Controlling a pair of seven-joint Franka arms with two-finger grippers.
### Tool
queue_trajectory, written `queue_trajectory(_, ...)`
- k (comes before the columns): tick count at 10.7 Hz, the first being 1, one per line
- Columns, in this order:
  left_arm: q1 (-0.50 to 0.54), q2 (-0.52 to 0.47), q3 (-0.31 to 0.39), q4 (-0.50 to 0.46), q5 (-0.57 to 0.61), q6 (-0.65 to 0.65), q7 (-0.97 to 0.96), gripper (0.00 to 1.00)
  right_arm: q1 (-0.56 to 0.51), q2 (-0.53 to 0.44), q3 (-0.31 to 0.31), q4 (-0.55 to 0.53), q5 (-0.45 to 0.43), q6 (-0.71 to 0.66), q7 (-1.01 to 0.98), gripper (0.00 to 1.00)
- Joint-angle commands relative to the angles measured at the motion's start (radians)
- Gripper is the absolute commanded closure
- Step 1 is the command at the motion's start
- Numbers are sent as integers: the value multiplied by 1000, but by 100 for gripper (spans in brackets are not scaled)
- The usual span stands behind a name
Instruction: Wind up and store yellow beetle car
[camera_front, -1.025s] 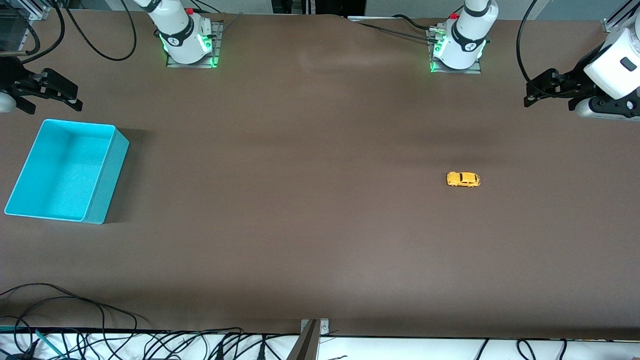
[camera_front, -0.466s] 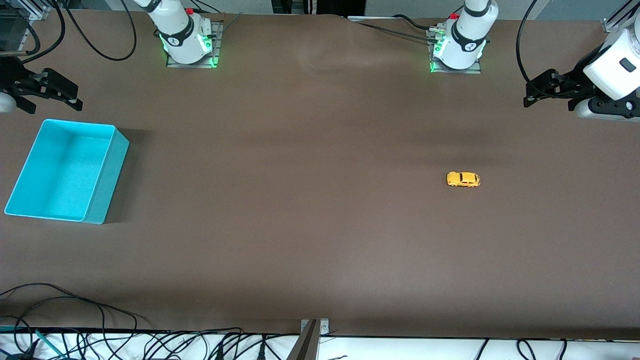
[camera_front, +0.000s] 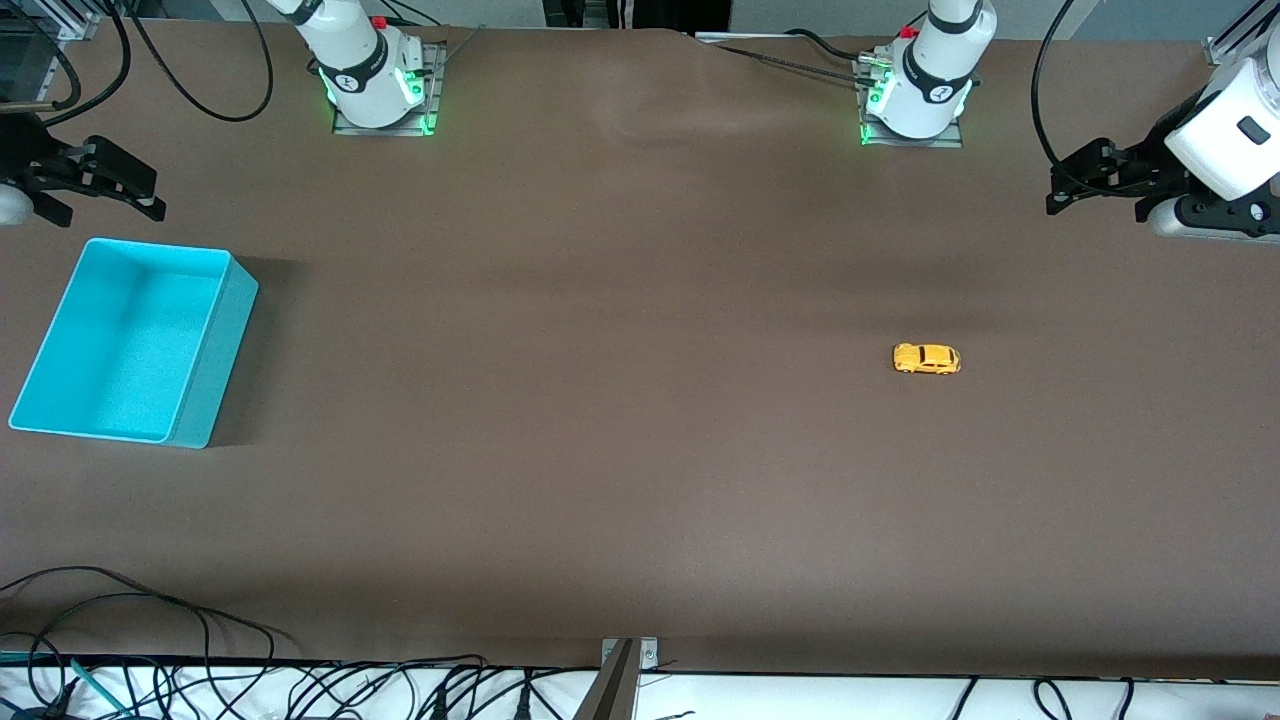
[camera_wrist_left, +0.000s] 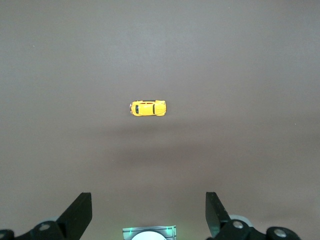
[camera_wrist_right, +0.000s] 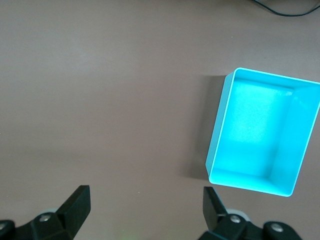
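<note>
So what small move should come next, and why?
Probably the left gripper, its jaws open and empty, should go over the yellow beetle car, which stands untouched toward that arm's end of the table. The right gripper waits above the turquoise bin.

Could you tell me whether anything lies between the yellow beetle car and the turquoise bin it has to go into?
Nothing visible does. The yellow beetle car sits alone toward the left arm's end of the table, the turquoise bin toward the right arm's end, with only bare brown tabletop between them. The bin shows nothing inside.
</note>
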Motion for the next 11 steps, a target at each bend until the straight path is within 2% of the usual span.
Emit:
queue_trajectory(1, -5, 18, 0, 40, 0, -28, -11, 0, 0, -1, -12, 18, 19, -22, 5, 0)
queue_trajectory(11, -6, 19, -2, 40, 0, -28, -4, 0, 0, -3, -22, 18, 20, -23, -15, 0)
